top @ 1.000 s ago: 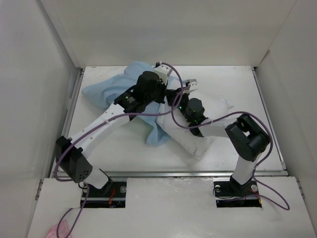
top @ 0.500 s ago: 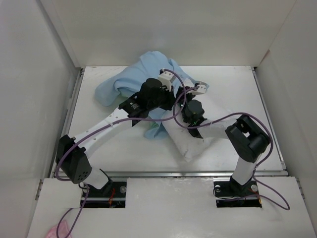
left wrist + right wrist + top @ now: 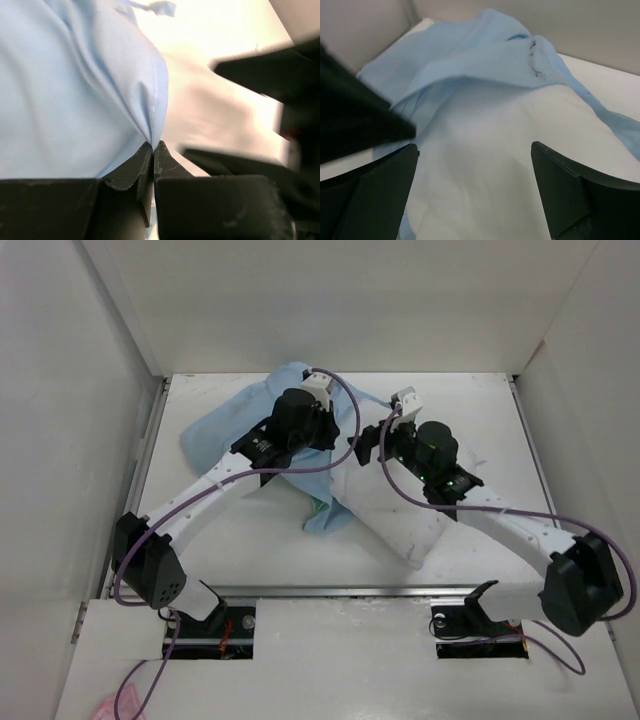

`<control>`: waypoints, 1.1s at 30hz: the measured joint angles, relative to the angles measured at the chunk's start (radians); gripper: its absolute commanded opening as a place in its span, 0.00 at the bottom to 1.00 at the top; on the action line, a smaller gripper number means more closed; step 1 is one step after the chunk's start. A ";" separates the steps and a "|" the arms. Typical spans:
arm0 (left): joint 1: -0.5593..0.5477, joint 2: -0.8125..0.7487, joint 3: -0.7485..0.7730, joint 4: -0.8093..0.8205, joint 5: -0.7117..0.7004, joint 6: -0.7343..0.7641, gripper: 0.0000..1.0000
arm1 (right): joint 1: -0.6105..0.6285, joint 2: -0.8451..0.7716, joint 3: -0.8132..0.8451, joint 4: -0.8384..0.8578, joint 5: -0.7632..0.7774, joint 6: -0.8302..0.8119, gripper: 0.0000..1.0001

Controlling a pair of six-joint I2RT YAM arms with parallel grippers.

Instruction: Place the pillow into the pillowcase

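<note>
The white pillow lies slantwise on the table, its far end under the light blue pillowcase. A mint-green strip of the pillowcase shows at its near edge. My left gripper is shut on a fold of the pillowcase at its rim, right over the pillow; the left gripper has its fingertips pressed together on the cloth. My right gripper hovers just to the right, open. In the right wrist view the right gripper stands wide over the pillow, holding nothing, the pillowcase bunched beyond.
White walls close in the table on the left, back and right. The two grippers are very close together over the pillow's far end. Purple cables trail along both arms.
The right gripper has opened and let go, and its arm has swung out to the right. The pillowcase, lifted half a second ago, has settled back lower and to the left.
</note>
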 measured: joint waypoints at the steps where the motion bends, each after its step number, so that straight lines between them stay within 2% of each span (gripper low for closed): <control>1: 0.010 0.010 0.015 0.002 -0.003 0.004 0.00 | 0.003 -0.040 0.004 -0.066 -0.001 -0.038 1.00; 6: 0.029 0.028 0.039 0.002 -0.012 0.020 0.00 | 0.002 -0.099 0.033 -0.295 0.011 -0.190 1.00; 10: 0.028 0.028 0.039 0.002 0.006 0.033 0.00 | -0.011 0.059 0.119 -0.394 -0.055 -0.279 1.00; 12: 0.029 0.028 0.039 0.002 0.010 0.035 0.00 | -0.017 0.193 0.208 -0.426 -0.111 -0.319 0.76; 13: 0.032 0.028 0.039 0.002 0.008 0.038 0.00 | -0.019 0.264 0.259 -0.441 -0.140 -0.339 0.57; 14: 0.036 0.028 0.039 0.002 0.005 0.042 0.00 | -0.021 0.330 0.312 -0.449 -0.166 -0.357 0.01; 17: 0.043 0.030 0.053 -0.006 -0.004 0.057 0.00 | -0.023 0.465 0.428 -0.434 -0.197 -0.351 0.00; 19: 0.049 0.038 0.087 -0.028 -0.006 0.072 0.00 | -0.023 0.459 0.419 -0.379 -0.187 -0.320 0.00; 21: 0.051 0.053 0.130 -0.045 0.005 0.086 0.00 | -0.023 0.378 0.340 -0.304 -0.142 -0.256 0.00; 27: -0.018 0.069 0.221 -0.051 0.097 0.105 0.00 | 0.000 -0.055 -0.073 0.043 0.111 -0.081 0.00; 30: -0.080 0.069 0.240 -0.046 0.163 0.105 0.00 | 0.042 -0.097 -0.159 0.225 0.229 -0.043 0.00; 33: -0.127 0.073 0.240 -0.073 0.192 0.105 0.00 | 0.092 -0.037 -0.214 0.411 0.335 -0.012 0.00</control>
